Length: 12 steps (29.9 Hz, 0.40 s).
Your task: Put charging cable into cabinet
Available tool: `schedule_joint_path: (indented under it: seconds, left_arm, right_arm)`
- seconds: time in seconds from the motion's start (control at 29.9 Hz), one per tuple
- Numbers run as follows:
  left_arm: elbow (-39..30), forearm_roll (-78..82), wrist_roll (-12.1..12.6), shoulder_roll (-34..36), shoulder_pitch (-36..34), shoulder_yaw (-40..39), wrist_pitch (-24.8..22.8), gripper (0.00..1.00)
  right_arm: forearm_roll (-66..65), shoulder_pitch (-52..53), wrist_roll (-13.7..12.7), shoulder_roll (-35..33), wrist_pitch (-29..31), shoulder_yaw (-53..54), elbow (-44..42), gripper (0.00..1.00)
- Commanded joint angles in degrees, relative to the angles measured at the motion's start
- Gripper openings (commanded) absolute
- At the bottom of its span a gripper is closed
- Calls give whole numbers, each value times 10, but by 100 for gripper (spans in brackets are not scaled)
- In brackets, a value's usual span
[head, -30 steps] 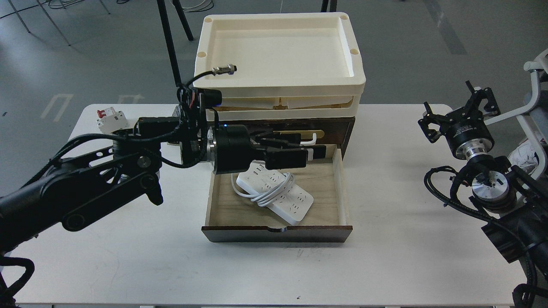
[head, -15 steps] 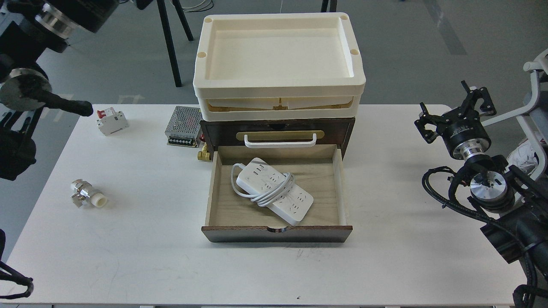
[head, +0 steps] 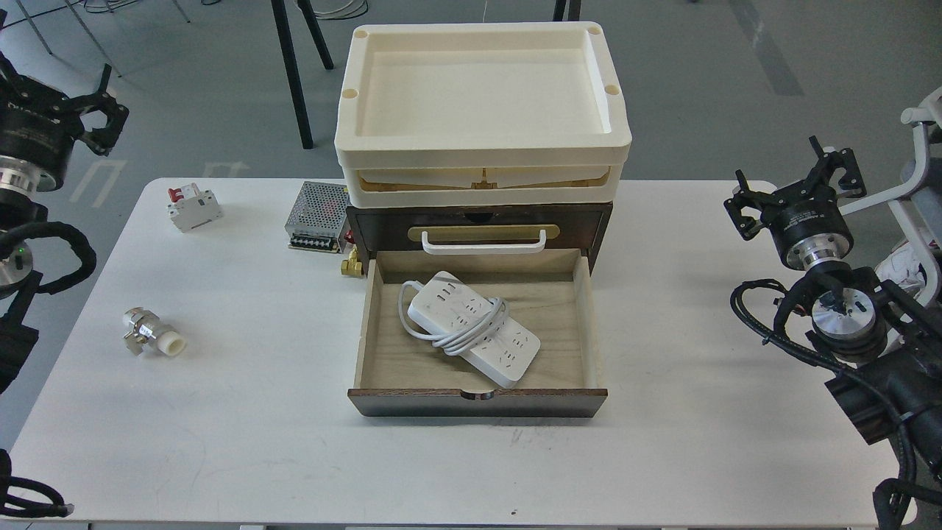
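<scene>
The charging cable (head: 471, 327), a white power strip with its cord looped round the middle, lies diagonally inside the pulled-out pale-wood drawer (head: 581, 324) of the dark brown cabinet (head: 383, 224). The upper drawer with the white and brass handle (head: 482, 241) is shut. My left gripper (head: 62, 99) is open and empty, far off at the upper left beyond the table edge. My right gripper (head: 791, 180) is open and empty at the far right, well away from the cabinet.
Stacked cream trays (head: 478, 158) sit on top of the cabinet. A perforated power supply (head: 318, 217), a brass fitting (head: 352, 263), a circuit breaker (head: 193, 207) and a metal fitting (head: 152, 333) lie on the white table (head: 221, 412) to the left of the drawer.
My left arm has pulled back from over the drawer to the far upper left. The power strip stays lying in the open drawer. The right arm has barely moved.
</scene>
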Motion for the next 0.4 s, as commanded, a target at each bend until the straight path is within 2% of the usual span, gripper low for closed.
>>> schedule_joint_path:
  seconds: [0.0,0.37]
  left_arm:
    - [12,-7,-5,-31,16,-1,0,100]
    - [20,-5,1,-36,48,5,0,100]
  right_arm:
    - [0,1,-1,4,0,0,-1,100]
    - [0,9,3,3,2,1,0,100]
